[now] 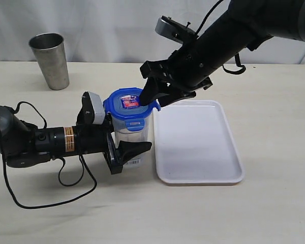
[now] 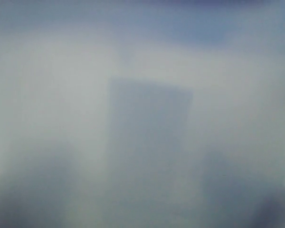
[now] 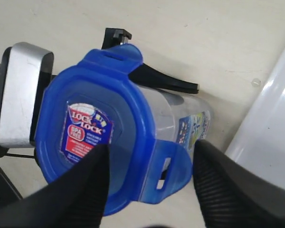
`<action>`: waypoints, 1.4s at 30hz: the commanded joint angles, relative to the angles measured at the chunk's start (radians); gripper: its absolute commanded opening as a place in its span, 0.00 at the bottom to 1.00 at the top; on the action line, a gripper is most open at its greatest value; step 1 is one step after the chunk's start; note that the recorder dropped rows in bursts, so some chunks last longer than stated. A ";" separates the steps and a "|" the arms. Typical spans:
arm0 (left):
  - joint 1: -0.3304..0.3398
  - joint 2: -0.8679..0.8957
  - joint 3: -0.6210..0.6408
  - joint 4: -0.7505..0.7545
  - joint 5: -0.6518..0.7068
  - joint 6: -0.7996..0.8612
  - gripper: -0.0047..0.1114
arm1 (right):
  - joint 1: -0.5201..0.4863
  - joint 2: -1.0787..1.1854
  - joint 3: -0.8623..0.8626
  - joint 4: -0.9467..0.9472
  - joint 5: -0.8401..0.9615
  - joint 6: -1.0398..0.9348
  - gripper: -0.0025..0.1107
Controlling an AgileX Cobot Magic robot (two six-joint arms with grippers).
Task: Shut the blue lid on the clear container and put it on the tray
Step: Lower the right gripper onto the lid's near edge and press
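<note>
The clear container (image 1: 132,131) stands upright on the table just left of the white tray (image 1: 198,148). The blue lid (image 1: 128,103) sits on top of it, with its flaps sticking outward. My left gripper (image 1: 137,141) reaches in from the left and is shut on the clear container's lower body, one black finger (image 3: 166,81) lying along its side. My right gripper (image 3: 149,147) hovers open over the blue lid (image 3: 85,128), one finger above the lid's centre and the other outside a raised flap (image 3: 168,168). The left wrist view is only a grey-blue blur.
A grey metal tumbler (image 1: 51,60) stands at the back left. The left arm's cables (image 1: 66,180) trail over the table near the front left. The tray's rim (image 3: 270,123) lies close beside the container.
</note>
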 commanded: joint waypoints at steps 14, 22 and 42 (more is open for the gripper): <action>-0.003 -0.001 -0.003 0.018 0.025 -0.004 0.04 | 0.002 0.080 0.028 0.079 0.014 -0.066 0.37; -0.003 -0.001 -0.003 0.020 0.025 -0.004 0.04 | 0.002 0.152 0.028 0.128 0.044 -0.106 0.37; -0.003 -0.001 -0.003 0.020 0.025 -0.006 0.04 | 0.002 0.024 0.011 0.036 -0.019 -0.200 0.60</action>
